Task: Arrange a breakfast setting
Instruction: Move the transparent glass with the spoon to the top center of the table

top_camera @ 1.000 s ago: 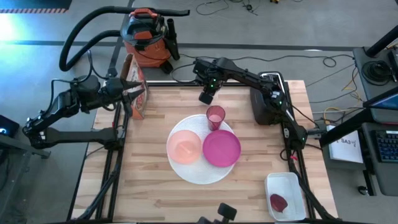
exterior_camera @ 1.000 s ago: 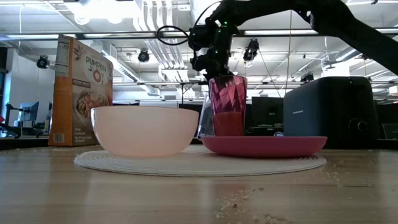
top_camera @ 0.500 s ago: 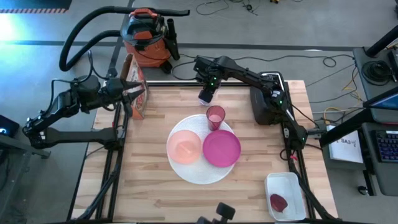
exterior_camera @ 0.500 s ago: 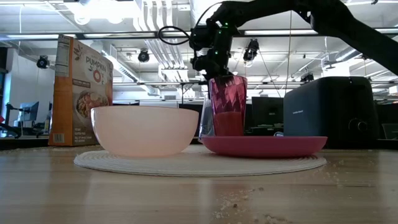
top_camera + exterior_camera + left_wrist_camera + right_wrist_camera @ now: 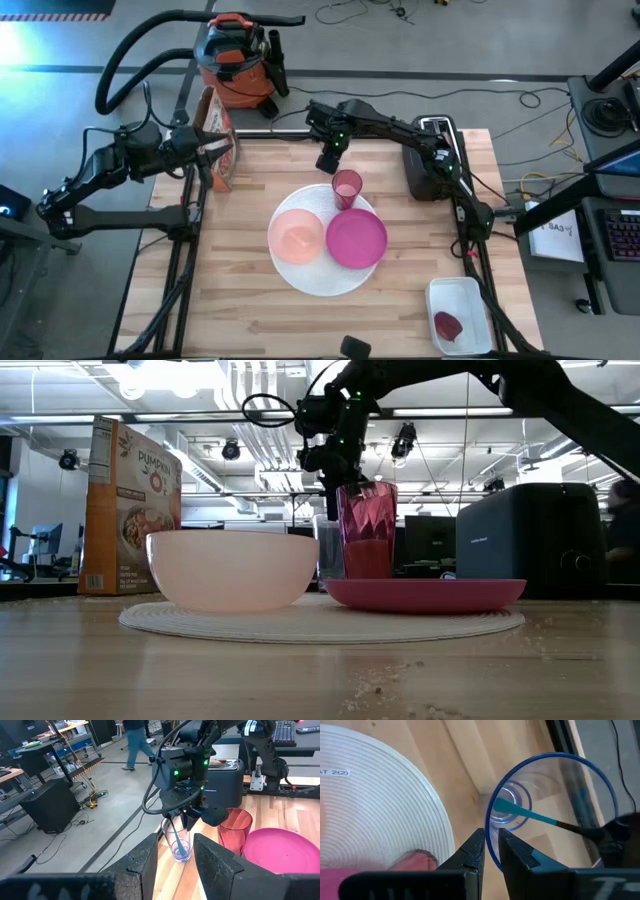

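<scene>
1. Plate (image 5: 318, 283): mid-table, carrying bowl (image 5: 296, 238) and small plate (image 5: 356, 240) side by side. Low risk; well clear of both arms.
2. Cup (image 5: 347, 186): upright on far rim of plate, touching or just beside small plate. Stands close to the working arm. Likely to tip or skid if the arm swings sideways toward the plate at low height.
3. Glass (image 5: 176, 839): upright at far table edge, just beyond cup. Holds spoon (image 5: 520, 811), bowl end up, teal handle leaning on the wall.
4. Right gripper (image 5: 491, 840): directly over glass, fingers drawn almost together with the near rim running into the narrow gap. Appears to pinch the glass wall.
   - Thin smooth wall, one-sided hold: may slip or swing when lifted.
   - Any tilt: may throw spoon out, or let it rattle and shift the load.
   - Too low a carry: may strike cup.
   - Far table edge close by: may lose a dropped glass to the floor.
5. Left gripper (image 5: 218, 150): waits at far left corner beside cereal box (image 5: 130, 500), fingers spread, holding nothing. Could nudge box over if moved carelessly.
</scene>
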